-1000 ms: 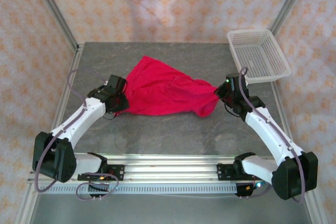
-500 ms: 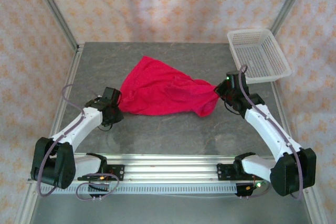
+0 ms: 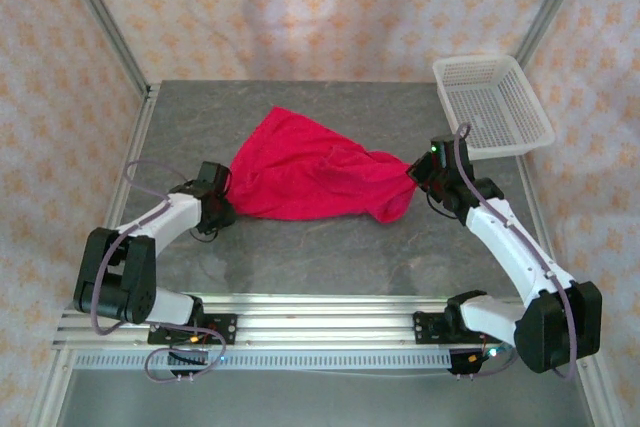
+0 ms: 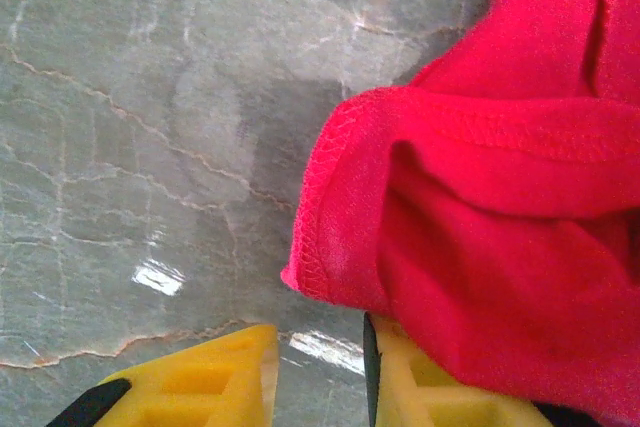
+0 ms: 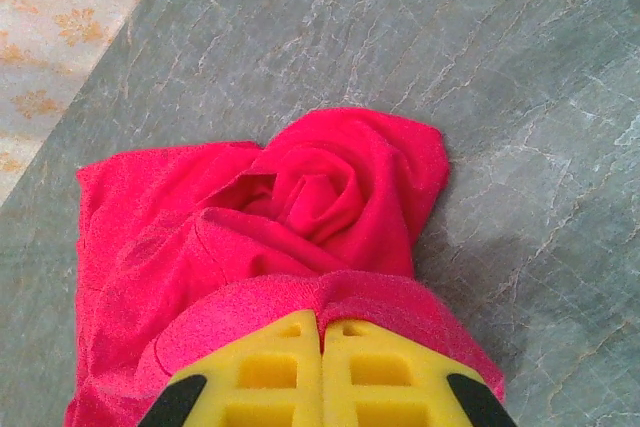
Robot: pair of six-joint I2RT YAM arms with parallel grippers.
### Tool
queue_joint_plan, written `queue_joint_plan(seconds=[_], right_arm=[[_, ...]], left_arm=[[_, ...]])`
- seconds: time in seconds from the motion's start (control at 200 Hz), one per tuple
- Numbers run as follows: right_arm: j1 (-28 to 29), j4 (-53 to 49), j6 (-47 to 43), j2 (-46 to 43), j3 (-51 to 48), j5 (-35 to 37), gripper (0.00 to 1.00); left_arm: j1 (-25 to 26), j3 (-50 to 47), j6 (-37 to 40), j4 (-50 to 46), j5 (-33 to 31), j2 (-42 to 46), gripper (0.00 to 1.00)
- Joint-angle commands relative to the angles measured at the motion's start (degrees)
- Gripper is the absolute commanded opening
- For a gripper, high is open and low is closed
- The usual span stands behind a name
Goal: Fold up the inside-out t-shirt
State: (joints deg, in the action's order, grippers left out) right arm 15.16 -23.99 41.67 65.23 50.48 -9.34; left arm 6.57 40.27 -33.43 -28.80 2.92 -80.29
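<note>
Shirt (image 3: 315, 177) lies mid-table in a loose red heap, wider at the left and drawn to a bunched point at the right. Not spread flat anywhere.

Left gripper (image 4: 318, 342) sits low at the heap's left edge. Its jaws stand a little apart with bare table (image 3: 330, 247) showing in the gap. It has hold of nothing, though cloth laps over its right-hand finger.

Right gripper (image 5: 322, 332) is at the bunched right end, jaws pressed together. Cloth mounds over the tips, so it looks to be pinching a fold.

Handling, as I judge it: light, limp knit with no stiffness. It will sag, drag and roll on itself, and it shouldn't slip much from foam pads. The stitched hem (image 4: 320, 197) shows turned up on the left. That doubled edge is the firmest place to pinch, better than the slack body cloth.

Room: open stone lies in front of the heap and behind it, enough to spread it. Basket (image 3: 478, 59) stands at the far right corner, well apart from the shirt. Rail (image 3: 320, 307) bounds the near edge.
</note>
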Motion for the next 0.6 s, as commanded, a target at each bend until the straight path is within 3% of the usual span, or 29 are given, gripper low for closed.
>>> queue_joint_plan(seconds=[0.0,0.2,0.59], right_arm=[[-0.37,1.56,-0.9,0.6,1.73,-0.84,0.0],[-0.38,3.14,-0.09,1.55,1.12,-2.49,0.0],[-0.31,4.42,0.34,3.81,1.2,-4.92,0.0]], left_arm=[[-0.73,1.34,-0.18,1.05,-0.62,0.6,0.29],[-0.9,2.0,-0.34,0.93,-0.02,1.37,0.47],[-2.54,3.54,-0.02,0.52,0.91,2.75,0.41]])
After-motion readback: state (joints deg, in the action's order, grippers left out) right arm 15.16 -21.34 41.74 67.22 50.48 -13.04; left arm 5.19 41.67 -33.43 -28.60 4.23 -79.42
